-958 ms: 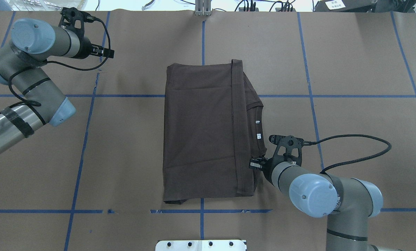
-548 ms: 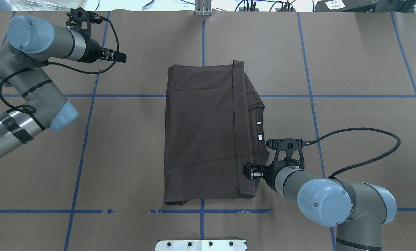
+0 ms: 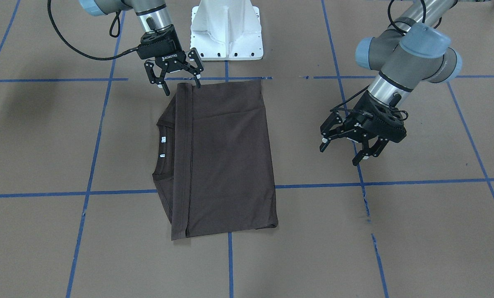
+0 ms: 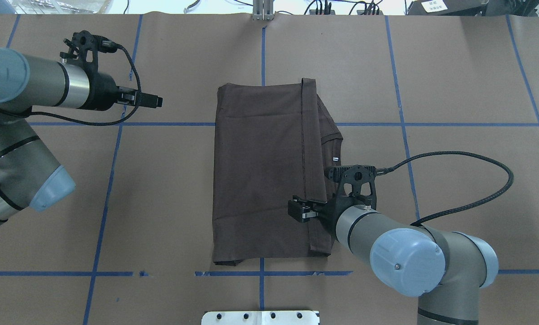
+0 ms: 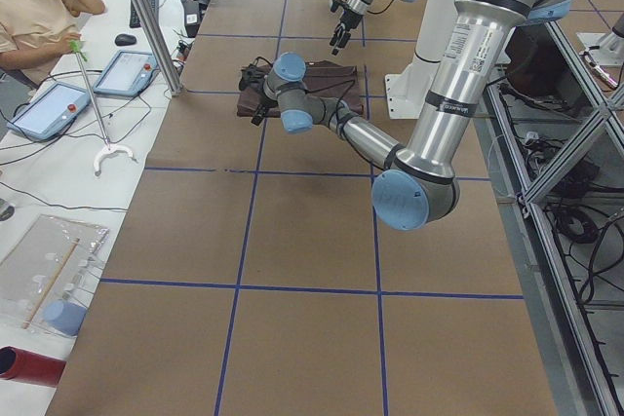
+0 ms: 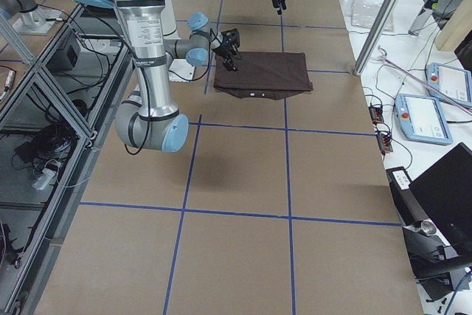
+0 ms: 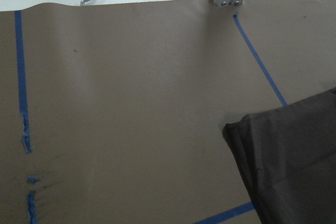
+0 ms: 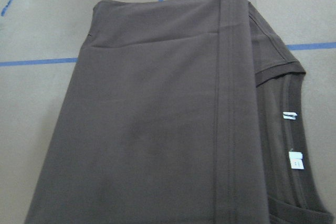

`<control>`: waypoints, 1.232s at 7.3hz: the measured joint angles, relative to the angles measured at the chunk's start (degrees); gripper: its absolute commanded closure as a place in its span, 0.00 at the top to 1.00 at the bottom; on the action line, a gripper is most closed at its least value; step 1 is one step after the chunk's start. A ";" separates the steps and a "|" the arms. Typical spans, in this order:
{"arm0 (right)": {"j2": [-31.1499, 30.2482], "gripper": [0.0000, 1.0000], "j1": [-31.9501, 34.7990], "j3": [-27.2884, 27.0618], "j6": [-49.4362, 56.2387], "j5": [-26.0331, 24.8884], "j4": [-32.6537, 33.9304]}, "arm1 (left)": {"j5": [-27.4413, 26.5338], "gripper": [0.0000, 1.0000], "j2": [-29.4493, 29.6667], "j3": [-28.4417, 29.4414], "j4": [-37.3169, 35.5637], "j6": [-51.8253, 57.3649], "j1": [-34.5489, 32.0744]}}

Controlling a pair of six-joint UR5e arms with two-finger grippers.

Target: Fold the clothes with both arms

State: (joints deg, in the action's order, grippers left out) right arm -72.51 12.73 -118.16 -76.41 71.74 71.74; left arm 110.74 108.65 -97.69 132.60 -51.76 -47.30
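Observation:
The dark brown T-shirt (image 4: 260, 171) lies folded flat at the table's middle, its hemmed edge (image 4: 306, 158) beside the ribbed collar and white neck tags (image 4: 336, 159). It also shows in the front-facing view (image 3: 226, 157). My right gripper (image 3: 180, 82) is open and empty, well above the shirt's corner nearest the robot; in the overhead view (image 4: 299, 211) it sits over the hem. My left gripper (image 3: 340, 155) is open and empty, above bare paper well to the shirt's left (image 4: 154, 101). The right wrist view shows the shirt (image 8: 157, 129) and tags (image 8: 295, 160); the left wrist view shows one shirt corner (image 7: 283, 161).
Brown paper with blue tape lines (image 4: 116, 124) covers the table. The white pedestal base (image 3: 226, 29) stands at the robot's edge. An aluminium post (image 4: 262, 11) stands at the far edge. An operator (image 5: 39, 7) sits beyond the far edge with tablets.
My right gripper has moved left, from beside the shirt's collar edge to over its hem. My left gripper has swung nearer the robot and slightly toward the shirt. The shirt has not moved.

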 measured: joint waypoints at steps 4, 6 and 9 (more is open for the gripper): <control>8.96 0.75 -3.64 -0.01 10.27 -2.00 28.36 | -3.21 1.00 -3.96 -1.47 -0.14 -1.56 2.37; 9.54 0.72 -7.12 1.06 19.70 -3.14 33.99 | -3.39 1.00 -4.15 -1.46 -0.15 -1.66 2.46; 9.63 0.53 -9.68 4.62 23.98 -4.38 34.07 | -3.48 1.00 -4.21 -1.37 -0.13 -1.67 2.50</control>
State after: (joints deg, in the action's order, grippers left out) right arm -62.88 3.05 -113.53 -52.43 67.37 105.81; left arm 107.26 104.44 -99.07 132.47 -53.44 -44.79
